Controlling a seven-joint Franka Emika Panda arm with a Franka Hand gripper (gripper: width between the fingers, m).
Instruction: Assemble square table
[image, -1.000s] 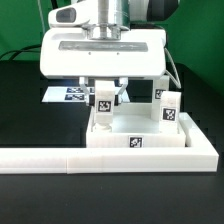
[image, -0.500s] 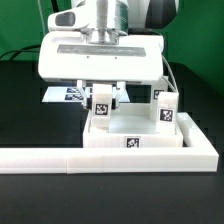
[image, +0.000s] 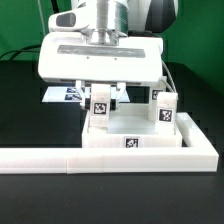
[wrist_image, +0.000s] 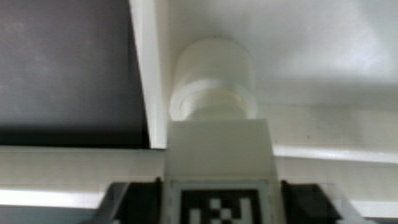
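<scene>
The white square tabletop (image: 135, 140) lies upside down against the long white L-shaped border bar (image: 100, 158), a tag on its front rim. Three white block legs stand on it: one (image: 101, 108) at the exterior view's left, two (image: 167, 110) at the right. My gripper (image: 101, 98) hangs over the left leg, its fingers on either side of it. In the wrist view the tagged leg (wrist_image: 221, 175) sits between the dark fingers (wrist_image: 139, 203), reaching down to the tabletop (wrist_image: 329, 70).
The marker board (image: 70, 94) lies behind the tabletop, partly hidden by the gripper. The table surface (image: 30, 110) is black. A green backdrop stands at the rear.
The gripper and the left leg have shifted very slightly; the tabletop and its right legs have also shifted slightly left.
</scene>
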